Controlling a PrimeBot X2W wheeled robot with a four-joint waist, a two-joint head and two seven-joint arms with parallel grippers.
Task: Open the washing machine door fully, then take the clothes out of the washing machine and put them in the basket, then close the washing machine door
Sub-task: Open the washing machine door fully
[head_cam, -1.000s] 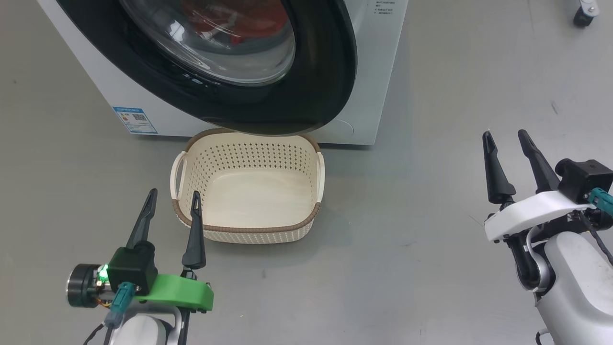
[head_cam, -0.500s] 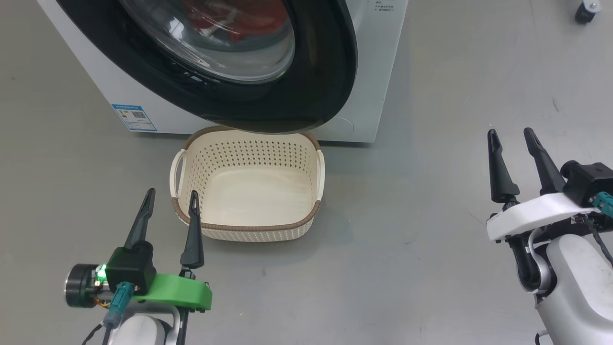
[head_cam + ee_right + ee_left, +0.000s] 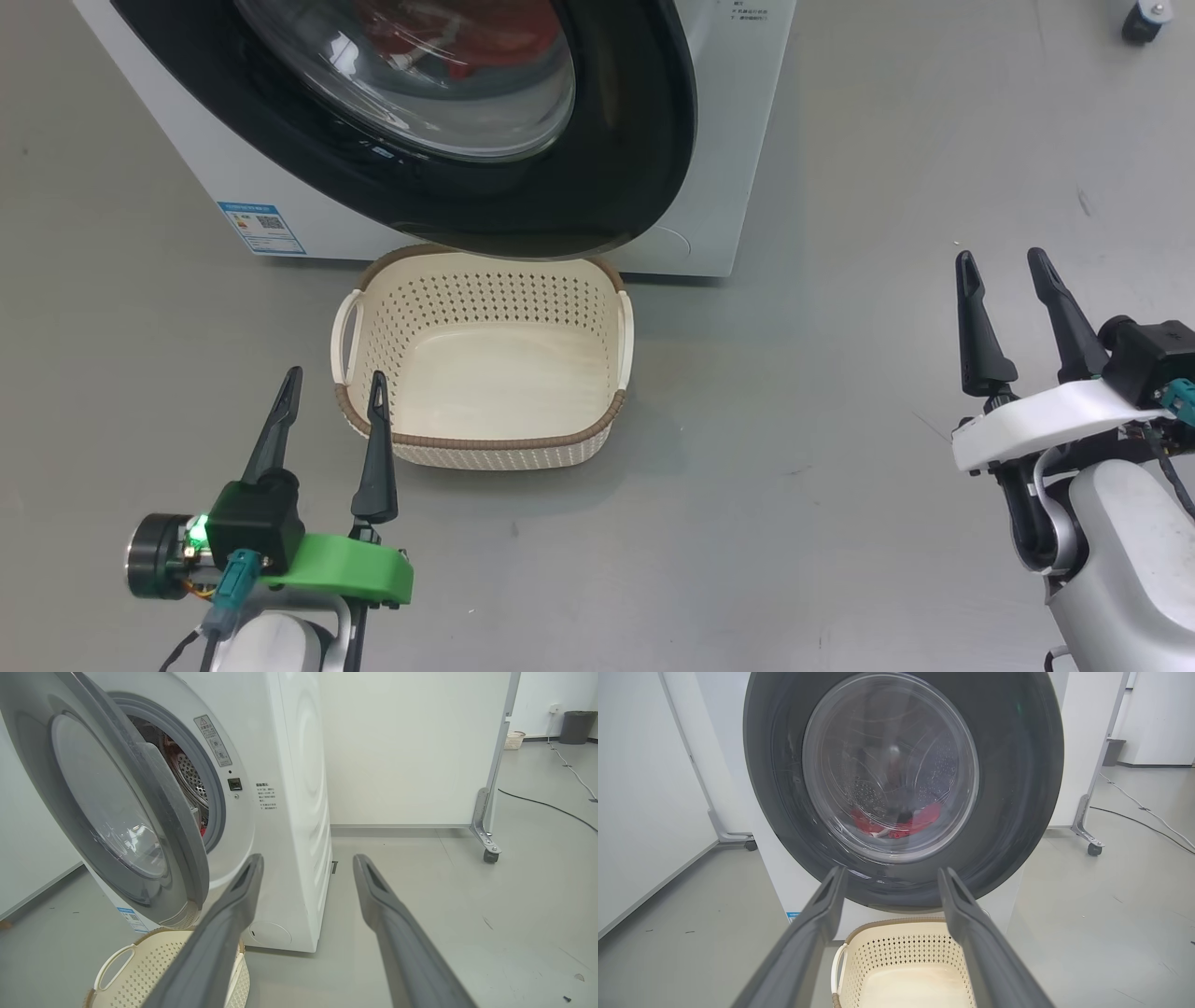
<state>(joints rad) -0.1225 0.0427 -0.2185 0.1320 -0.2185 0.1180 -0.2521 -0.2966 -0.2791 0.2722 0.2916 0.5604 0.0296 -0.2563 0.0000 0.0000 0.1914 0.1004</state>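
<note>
The white washing machine (image 3: 719, 140) stands at the top of the head view. Its black-rimmed washing machine door (image 3: 635, 140) hangs partly open; the right wrist view shows the door (image 3: 117, 812) swung off the grey-ringed mouth. Red clothes (image 3: 467, 47) lie in the drum behind the glass, and in the left wrist view the clothes (image 3: 920, 819) show through the door (image 3: 1017, 788). The cream basket (image 3: 485, 445) sits on the floor under the door, with nothing in it. My left gripper (image 3: 336, 376) is open beside the basket's left corner. My right gripper (image 3: 1000, 256) is open, far right of the basket.
Grey floor surrounds the machine. A white partition on a wheeled metal frame (image 3: 486, 835) stands right of the machine, with a cable (image 3: 546, 807) on the floor and a dark bin (image 3: 577, 725) beyond. A caster wheel (image 3: 1141, 19) shows at the head view's top right.
The head view has shifted slightly. My right gripper has edged a little to the right. The left gripper, door and basket stay as they were.
</note>
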